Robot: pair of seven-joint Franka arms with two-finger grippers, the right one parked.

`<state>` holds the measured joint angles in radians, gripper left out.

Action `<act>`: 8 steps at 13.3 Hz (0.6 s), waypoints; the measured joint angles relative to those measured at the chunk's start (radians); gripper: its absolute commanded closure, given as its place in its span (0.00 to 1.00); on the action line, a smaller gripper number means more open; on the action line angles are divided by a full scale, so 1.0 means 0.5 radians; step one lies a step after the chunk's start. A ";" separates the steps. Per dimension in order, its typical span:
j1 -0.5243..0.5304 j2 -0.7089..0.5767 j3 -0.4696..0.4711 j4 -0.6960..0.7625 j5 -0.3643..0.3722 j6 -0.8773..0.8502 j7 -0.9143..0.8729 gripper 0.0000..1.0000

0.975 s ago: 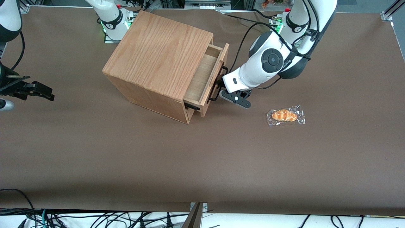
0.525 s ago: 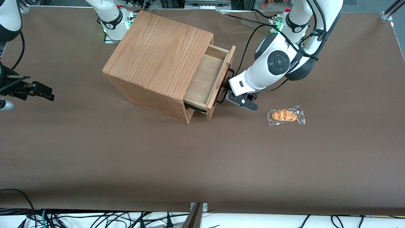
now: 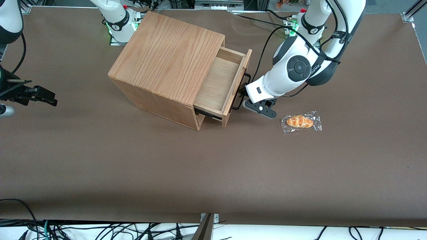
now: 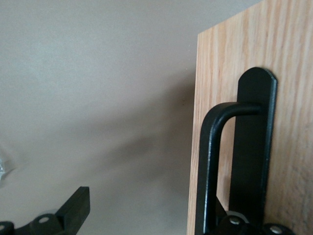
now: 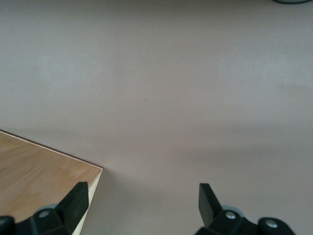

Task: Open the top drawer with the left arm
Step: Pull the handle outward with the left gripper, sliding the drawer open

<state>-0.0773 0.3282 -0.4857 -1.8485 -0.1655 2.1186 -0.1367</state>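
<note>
Top drawer [image 3: 218, 85] partly out of oak casing [image 3: 166, 63], pale floor exposed.
End effector [image 3: 242, 94] of left arm [image 3: 293, 68] at black bar handle [image 4: 215, 161] on drawer front; fingers spread, one finger [image 4: 73, 208] well off the panel, the other hooked at the bar, not clenched. Wrapped pastry [image 3: 300, 121] on worktop [image 3: 213, 173] near end effector.

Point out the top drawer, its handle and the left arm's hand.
top drawer [image 3: 218, 81], front view, on its pale floor.
handle [image 4: 211, 161], left wrist view, on the bar's upright stretch.
hand [image 3: 243, 94], front view, at the handle.
</note>
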 measured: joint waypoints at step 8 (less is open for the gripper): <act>0.029 -0.012 0.003 0.004 0.031 -0.040 0.000 0.00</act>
<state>-0.0625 0.3223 -0.4844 -1.8463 -0.1502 2.0985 -0.1368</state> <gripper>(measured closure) 0.000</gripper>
